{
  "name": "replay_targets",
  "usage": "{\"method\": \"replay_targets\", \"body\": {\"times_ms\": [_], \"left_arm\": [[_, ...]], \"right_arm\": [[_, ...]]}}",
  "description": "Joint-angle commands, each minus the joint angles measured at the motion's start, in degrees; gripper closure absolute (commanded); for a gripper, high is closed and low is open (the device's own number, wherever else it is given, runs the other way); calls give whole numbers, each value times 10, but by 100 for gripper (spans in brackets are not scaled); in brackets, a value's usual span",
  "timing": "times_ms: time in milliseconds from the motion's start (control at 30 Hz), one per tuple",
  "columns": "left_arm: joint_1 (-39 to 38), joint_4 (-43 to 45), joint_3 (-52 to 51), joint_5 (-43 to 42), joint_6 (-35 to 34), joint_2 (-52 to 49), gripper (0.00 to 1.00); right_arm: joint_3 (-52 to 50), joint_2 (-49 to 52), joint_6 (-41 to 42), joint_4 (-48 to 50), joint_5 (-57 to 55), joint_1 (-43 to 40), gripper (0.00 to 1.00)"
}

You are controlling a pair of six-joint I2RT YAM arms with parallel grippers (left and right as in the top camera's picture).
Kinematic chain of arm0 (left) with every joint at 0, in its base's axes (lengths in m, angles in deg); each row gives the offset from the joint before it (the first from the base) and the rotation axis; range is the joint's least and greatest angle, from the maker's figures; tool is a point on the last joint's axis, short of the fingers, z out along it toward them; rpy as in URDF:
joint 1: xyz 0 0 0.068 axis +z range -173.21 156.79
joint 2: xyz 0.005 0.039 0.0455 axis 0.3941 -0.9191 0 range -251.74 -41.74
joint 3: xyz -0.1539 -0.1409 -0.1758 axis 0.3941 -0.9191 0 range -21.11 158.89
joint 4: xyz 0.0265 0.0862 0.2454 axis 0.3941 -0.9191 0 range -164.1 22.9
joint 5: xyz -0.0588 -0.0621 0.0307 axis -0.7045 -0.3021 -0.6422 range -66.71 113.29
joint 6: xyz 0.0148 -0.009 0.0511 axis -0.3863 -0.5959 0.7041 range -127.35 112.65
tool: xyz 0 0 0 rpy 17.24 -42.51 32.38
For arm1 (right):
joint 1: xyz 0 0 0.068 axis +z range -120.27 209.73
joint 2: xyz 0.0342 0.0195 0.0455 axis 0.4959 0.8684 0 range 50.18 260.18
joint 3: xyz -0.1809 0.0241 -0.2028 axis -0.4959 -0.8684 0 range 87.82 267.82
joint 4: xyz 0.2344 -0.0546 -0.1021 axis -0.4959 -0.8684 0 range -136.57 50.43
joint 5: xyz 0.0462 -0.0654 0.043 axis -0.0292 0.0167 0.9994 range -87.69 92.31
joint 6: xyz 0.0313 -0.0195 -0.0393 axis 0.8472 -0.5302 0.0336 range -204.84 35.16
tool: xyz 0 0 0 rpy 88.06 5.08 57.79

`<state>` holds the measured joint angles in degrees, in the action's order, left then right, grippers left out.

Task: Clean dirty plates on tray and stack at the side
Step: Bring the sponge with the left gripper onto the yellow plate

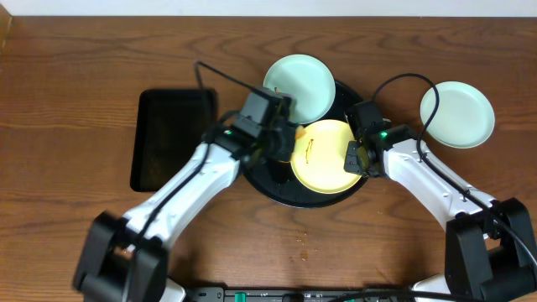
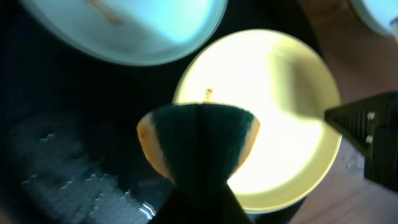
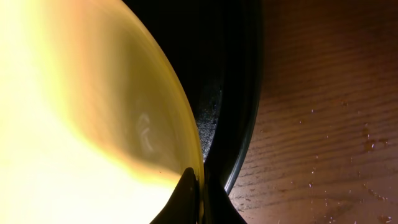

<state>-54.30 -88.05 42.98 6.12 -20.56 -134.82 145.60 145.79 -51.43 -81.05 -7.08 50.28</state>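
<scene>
Now squeezing sponge [image 2: 186, 134] in left tool [image 2: 199, 190], frame middle; pinching yellow plate [image 3: 68, 99] rim with right tool [image 3: 200, 190].

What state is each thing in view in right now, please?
tray: holds two plates.
yellow plate: on the tray, brown smear, rim pinched.
mint plate on the tray: at the far rim, smeared.
mint plate on the table: off the tray, looks clean.
sponge: folded, at the yellow plate's edge.
left gripper: shut on sponge.
right gripper: shut on yellow plate.
</scene>
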Motion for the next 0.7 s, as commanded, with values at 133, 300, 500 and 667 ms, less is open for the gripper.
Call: {"method": "replay_targets", "body": {"times_ms": [133, 300, 500, 667], "left_arm": [[-30, 44, -2, -49, 9, -68, 92], [-37, 57, -2, -46, 25, -91, 92], [-37, 94, -2, -23, 25, -121, 92], [-37, 119, -2, -23, 24, -148, 92]], "right_arm": [[-6, 3, -23, -1, 0, 5, 99], [-6, 3, -22, 2, 0, 5, 99], [-6, 3, -23, 1, 0, 5, 99], [-6, 3, -23, 1, 0, 5, 99]]}}
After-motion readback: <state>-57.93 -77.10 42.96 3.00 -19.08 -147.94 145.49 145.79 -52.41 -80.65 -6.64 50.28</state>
